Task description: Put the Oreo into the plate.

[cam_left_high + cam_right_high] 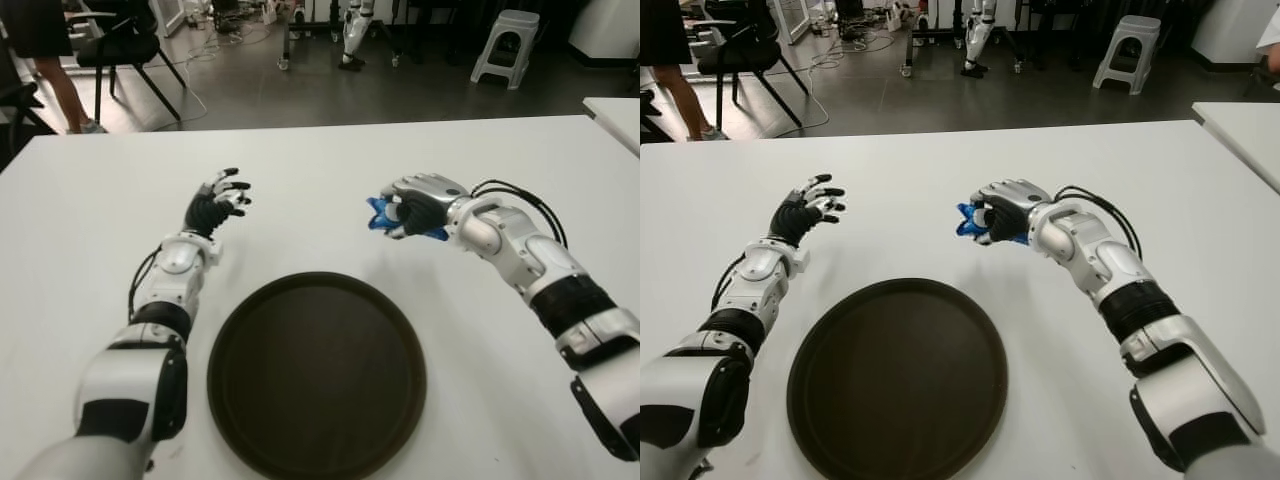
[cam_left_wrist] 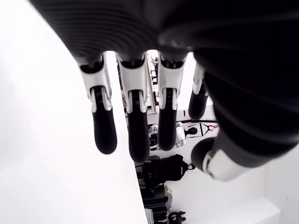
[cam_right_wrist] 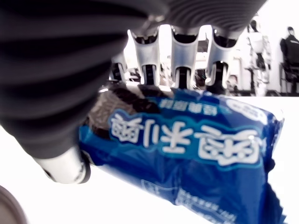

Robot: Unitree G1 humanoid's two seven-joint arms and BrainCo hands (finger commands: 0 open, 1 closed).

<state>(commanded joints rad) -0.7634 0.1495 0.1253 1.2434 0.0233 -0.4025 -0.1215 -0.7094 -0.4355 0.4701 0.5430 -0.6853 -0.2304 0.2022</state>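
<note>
Right hand (image 1: 415, 210) was raised above the white tabletop (image 1: 330, 160), beyond the plate's far-right rim. Its fingers (image 3: 182, 60) were curled around the Oreo (image 3: 187, 144), a blue packet w/ white lettering. In the right wrist view the packet lay across the palm, four fingers closing over its far long edge and the thumb pressing the near end (approx. where the cookie picture sits on the wrapper). One crimped end of the packet stuck out past the fingers toward the robot's left, visible in the head views as a blue tip (image 1: 965, 220). Packet was clear of the tabletop; a faint shadow showed beneath the hand.

Plate (image 1: 318, 375), dark, round, w/ a raised rim, sat on the tabletop nearer the robot, centred between the two arms. Nothing lay in it. The Oreo was well apart from it, up and to the right.

Left hand (image 1: 218, 205) showed left of the plate's far edge, fingers (image 2: 105, 126) spread and extended, holding nothing. It was raised clear of the tabletop.

Background: chair (image 1: 125, 50), white stool (image 1: 505, 45) on the floor beyond the tabletop.
</note>
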